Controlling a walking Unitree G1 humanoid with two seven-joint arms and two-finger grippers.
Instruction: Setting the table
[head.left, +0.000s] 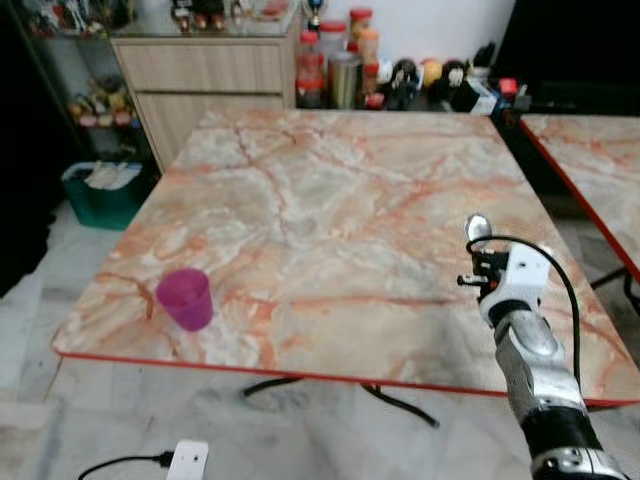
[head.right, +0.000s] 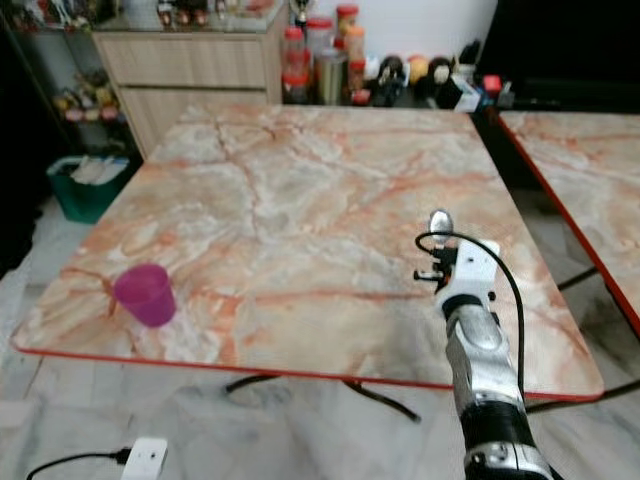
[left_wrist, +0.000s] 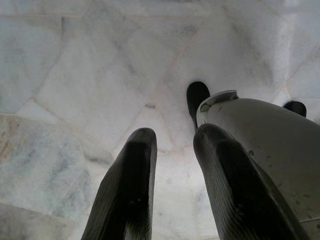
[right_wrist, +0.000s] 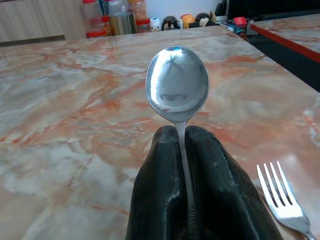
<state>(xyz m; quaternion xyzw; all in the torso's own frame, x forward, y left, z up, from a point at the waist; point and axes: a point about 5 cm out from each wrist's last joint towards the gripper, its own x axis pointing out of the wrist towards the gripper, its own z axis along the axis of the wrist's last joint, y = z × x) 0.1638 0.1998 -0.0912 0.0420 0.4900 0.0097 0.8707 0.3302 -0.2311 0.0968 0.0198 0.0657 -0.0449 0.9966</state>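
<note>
While we hold our right arm out over the marble table (head.left: 330, 200), this is how things stand around it:

Right gripper (right_wrist: 182, 150): above the table's near right part, its two black fingers pressed together on a spoon's handle.
Spoon (right_wrist: 177, 82): upright in that grip, bowl above the fingertips — raised clear of the tabletop.
Fork (right_wrist: 282, 197): lying flat on the table just beside the right gripper, tines pointing toward the table's far edge.
Purple cup (head.left: 186, 298): standing upright near the table's near left corner, well apart from the spoon.
Left gripper (left_wrist: 172, 150): hanging off the table, over pale floor tiles — fingers a narrow gap apart, holding nothing.
Bottles and jars (head.left: 345, 65): crowded just beyond the table's far edge.
</note>
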